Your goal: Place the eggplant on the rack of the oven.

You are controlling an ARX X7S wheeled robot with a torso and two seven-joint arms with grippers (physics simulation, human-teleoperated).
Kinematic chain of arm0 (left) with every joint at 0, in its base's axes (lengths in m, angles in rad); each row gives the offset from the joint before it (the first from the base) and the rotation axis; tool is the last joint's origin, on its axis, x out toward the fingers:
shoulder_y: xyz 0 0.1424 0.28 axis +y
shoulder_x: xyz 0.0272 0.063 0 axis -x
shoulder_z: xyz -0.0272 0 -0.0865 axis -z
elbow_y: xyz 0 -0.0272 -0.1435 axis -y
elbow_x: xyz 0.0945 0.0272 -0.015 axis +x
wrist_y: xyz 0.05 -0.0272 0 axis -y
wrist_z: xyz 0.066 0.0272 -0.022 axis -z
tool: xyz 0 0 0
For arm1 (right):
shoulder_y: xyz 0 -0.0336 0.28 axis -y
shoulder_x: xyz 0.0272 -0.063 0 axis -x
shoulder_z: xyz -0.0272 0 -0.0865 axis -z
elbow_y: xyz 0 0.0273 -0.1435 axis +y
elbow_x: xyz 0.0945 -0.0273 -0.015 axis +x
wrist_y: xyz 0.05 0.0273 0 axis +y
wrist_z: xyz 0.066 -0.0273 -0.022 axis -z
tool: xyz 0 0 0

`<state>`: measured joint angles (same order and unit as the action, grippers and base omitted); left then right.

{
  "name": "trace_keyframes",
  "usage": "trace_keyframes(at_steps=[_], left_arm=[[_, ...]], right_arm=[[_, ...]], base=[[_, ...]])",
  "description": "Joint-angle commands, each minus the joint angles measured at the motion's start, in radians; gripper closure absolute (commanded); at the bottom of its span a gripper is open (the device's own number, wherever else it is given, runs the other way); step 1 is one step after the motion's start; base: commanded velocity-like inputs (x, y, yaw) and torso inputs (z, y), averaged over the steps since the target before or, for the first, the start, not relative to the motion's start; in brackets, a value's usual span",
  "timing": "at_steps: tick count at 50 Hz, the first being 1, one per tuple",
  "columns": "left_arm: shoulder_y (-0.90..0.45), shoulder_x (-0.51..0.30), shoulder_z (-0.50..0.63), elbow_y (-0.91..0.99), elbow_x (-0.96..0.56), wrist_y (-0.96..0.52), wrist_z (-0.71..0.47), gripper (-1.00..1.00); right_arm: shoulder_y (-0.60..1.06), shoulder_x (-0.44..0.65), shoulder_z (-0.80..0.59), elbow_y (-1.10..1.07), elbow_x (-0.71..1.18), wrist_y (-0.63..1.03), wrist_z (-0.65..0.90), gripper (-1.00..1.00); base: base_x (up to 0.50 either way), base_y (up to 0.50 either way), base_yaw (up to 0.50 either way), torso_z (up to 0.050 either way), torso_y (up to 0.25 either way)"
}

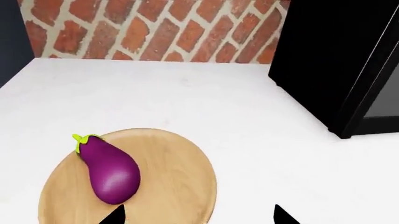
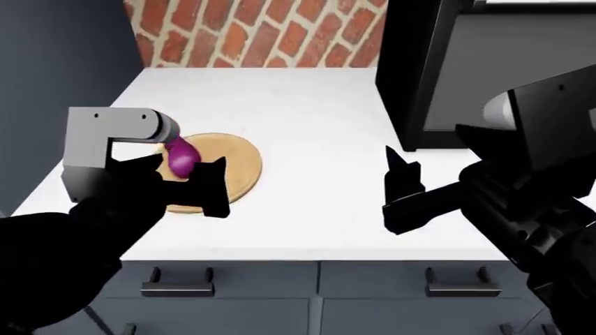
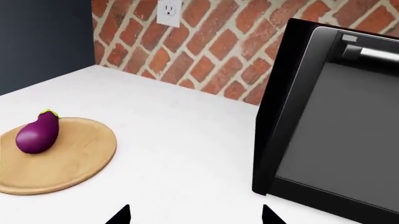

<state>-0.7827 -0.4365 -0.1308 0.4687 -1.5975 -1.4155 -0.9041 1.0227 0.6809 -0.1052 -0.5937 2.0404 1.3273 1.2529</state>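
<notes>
The purple eggplant (image 1: 110, 171) with a yellow-green stem lies on the round wooden board (image 1: 168, 186) on the white counter. It also shows in the head view (image 2: 181, 159) and in the right wrist view (image 3: 37, 134). My left gripper (image 1: 198, 215) is open and empty, just short of the eggplant over the board. My right gripper (image 3: 194, 215) is open and empty above bare counter in front of the oven (image 3: 337, 135), whose dark door is closed. The rack is hidden.
A brick wall (image 2: 261, 31) with a white outlet (image 3: 167, 11) backs the white counter (image 2: 317, 125). Grey-blue drawers with black handles (image 2: 177, 283) sit below the counter's front edge. A dark wall (image 2: 56, 63) stands at the left.
</notes>
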Motion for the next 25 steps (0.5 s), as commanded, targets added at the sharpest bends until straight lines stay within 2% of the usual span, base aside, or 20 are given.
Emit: trace_keyframes(at_steps=[1, 7, 15, 25], left_arm=[[0.003, -0.017, 0.012, -0.018, -0.012, 0.019, -0.038, -1.00], [-0.005, -0.022, 0.019, -0.013, -0.043, 0.027, -0.070, -1.00], [-0.016, -0.027, 0.039, -0.010, -0.061, 0.037, -0.115, -1.00], [-0.051, -0.003, 0.066, -0.058, 0.022, 0.075, -0.174, -1.00]], right_arm=[[0.003, 0.021, -0.014, -0.007, 0.018, -0.019, 0.010, -1.00], [-0.016, 0.019, -0.005, -0.005, -0.007, -0.011, -0.017, -1.00], [-0.062, 0.017, 0.043, -0.028, -0.050, -0.003, -0.070, -1.00], [-0.180, -0.017, 0.132, -0.050, -0.170, 0.017, -0.195, -1.00]], base=[[0.39, 0.00, 0.00, 0.000, 0.000], [0.35, 0.00, 0.00, 0.000, 0.000], [0.00, 0.00, 0.00, 0.000, 0.002], [0.00, 0.00, 0.00, 0.000, 0.000]])
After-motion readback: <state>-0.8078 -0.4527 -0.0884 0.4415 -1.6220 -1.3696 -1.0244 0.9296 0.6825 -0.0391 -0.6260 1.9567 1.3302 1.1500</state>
